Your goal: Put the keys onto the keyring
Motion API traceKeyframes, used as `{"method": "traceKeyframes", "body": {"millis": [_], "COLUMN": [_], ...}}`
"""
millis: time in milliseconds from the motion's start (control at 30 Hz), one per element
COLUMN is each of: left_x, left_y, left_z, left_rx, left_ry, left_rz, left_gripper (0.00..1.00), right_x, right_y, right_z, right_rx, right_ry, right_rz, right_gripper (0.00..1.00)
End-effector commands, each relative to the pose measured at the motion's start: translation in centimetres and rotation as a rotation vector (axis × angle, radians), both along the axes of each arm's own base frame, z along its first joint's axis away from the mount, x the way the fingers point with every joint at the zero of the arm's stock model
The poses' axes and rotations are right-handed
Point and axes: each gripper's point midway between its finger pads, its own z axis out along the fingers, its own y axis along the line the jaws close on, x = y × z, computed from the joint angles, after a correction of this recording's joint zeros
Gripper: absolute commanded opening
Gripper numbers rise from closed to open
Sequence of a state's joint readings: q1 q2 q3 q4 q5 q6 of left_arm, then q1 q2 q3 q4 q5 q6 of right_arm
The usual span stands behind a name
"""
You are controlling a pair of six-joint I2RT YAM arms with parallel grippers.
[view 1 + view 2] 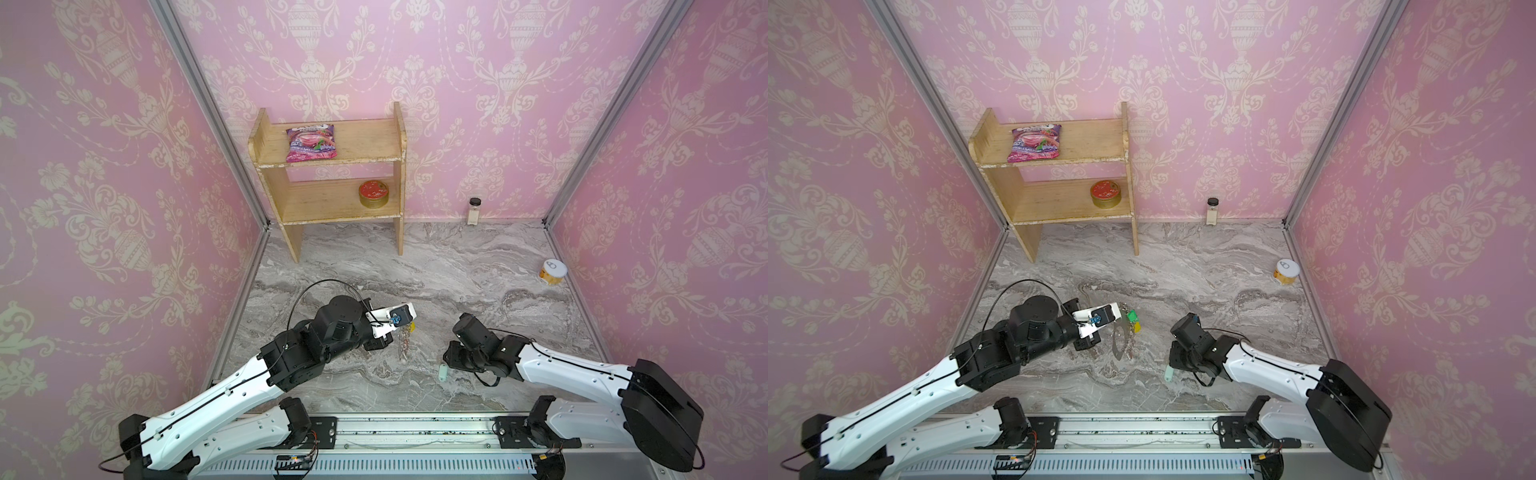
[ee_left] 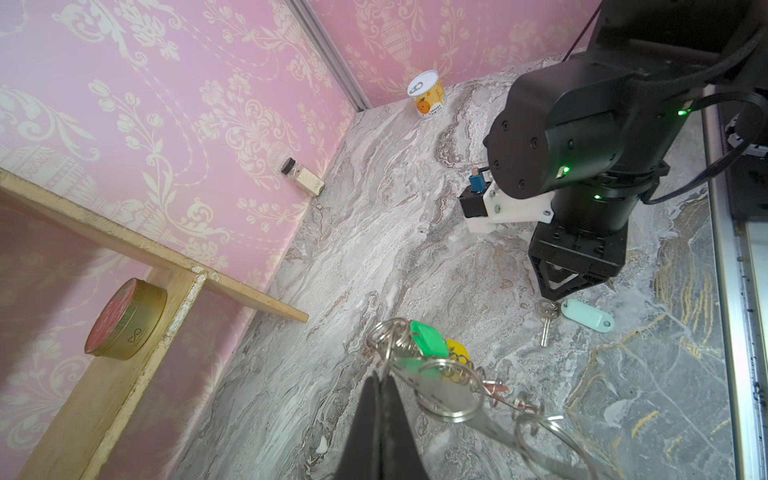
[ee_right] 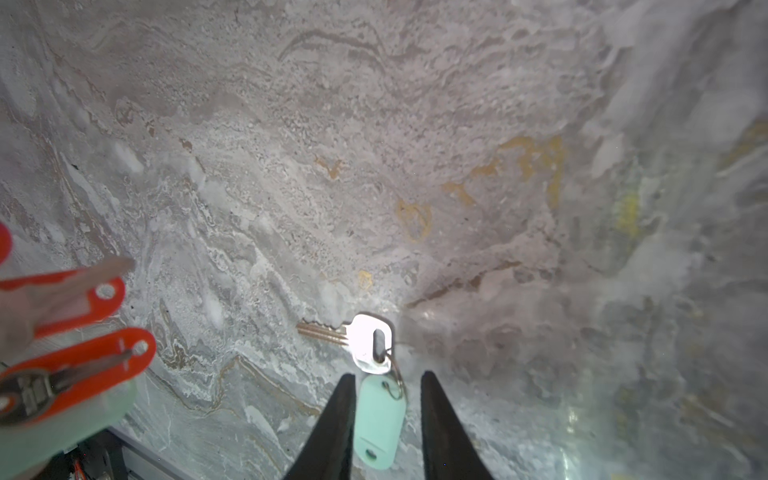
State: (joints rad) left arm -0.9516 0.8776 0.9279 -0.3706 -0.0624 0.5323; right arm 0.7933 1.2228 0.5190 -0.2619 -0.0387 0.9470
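Wide grey marble table (image 1: pixel 457 270), wooden shelf (image 1: pixel 365 141) against the back wall. Up front, the left gripper (image 2: pixel 380 376) has its jaws pinched tight on the keyring (image 2: pixel 444 395). The flat grey hoop is held up at its gripped edge, with a green tag (image 2: pixel 428 338) and a yellow tag (image 2: pixel 457 349) bunched at the rim. The right gripper (image 3: pixel 387 376) is low over the marble, jaws standing narrowly apart either side of the mint-green tag (image 3: pixel 380 419). The keys (image 3: pixel 370 343) lie flat on the table just past those tips, near the keyring but not touching it.
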Motion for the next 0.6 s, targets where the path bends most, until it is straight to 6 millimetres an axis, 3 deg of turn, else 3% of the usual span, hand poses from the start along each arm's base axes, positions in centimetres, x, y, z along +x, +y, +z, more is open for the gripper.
{"method": "traceKeyframes", "body": {"millis": [0,567], "left_x": [0.46,0.47], "left_y": [0.31,0.42], "left_z": [1.84,1.84], "left_rx": [-0.071,-0.074], "left_ry": [-0.033,-0.039], "left_rz": [0.032,0.035], "left_gripper": [0.00,0.00], "right_x": [-0.35,-0.40], "right_y": [-0.11,-0.43], "right_z": [-0.67,-1.42], "right_rx": [0.010,-0.008], "right_ry": [0.026,0.055], "right_rz": [-0.017,-0.028], "right_gripper": [0.28,0.19]}}
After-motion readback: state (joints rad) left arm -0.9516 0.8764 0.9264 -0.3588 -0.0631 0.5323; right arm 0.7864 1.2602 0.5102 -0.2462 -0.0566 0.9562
